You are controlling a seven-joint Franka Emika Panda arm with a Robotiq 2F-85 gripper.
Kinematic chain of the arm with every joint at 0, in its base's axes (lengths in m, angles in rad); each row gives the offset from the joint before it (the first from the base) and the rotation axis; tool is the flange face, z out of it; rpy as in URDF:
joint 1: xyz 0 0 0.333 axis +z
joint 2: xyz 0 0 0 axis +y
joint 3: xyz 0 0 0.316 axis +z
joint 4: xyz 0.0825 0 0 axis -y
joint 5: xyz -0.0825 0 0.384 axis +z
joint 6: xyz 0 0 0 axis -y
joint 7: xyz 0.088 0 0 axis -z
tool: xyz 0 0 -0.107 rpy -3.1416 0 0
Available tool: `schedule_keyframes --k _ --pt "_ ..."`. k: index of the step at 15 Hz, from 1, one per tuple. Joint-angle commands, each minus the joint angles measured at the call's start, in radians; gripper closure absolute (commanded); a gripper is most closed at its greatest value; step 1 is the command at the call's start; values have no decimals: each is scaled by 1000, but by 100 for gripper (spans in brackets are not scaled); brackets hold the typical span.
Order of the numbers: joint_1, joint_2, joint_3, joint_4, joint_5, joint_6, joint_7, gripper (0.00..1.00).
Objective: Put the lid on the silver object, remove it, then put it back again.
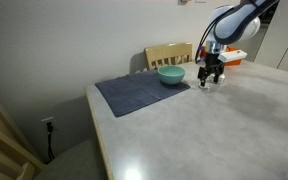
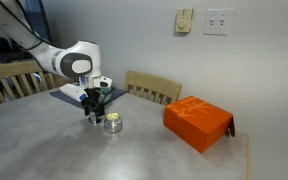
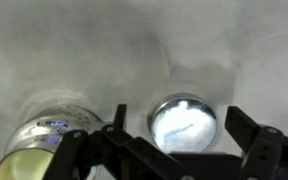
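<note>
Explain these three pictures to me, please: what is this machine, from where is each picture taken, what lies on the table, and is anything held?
The machine is a robot arm with a two-fingered tool at its end. Two pictures come from cameras standing around the table; the third comes from a camera on the wrist, looking down past the fingers. On the table are a dark mat, a teal bowl, an orange box, a small silver pot and its round lid. The lid lies flat beside the pot, not on it. The tool stands open over the lid and holds nothing.
</note>
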Motion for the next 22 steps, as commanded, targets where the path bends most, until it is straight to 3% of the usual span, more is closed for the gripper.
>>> schedule_keyframes --k 1,16,18,22 --pt "-44 41 50 38 48 8 -95 0" --pt "-16 88 19 61 13 89 -91 0" --pt "-14 88 15 60 6 92 -88 26" --pt "-5 76 -1 54 -13 84 -64 54"
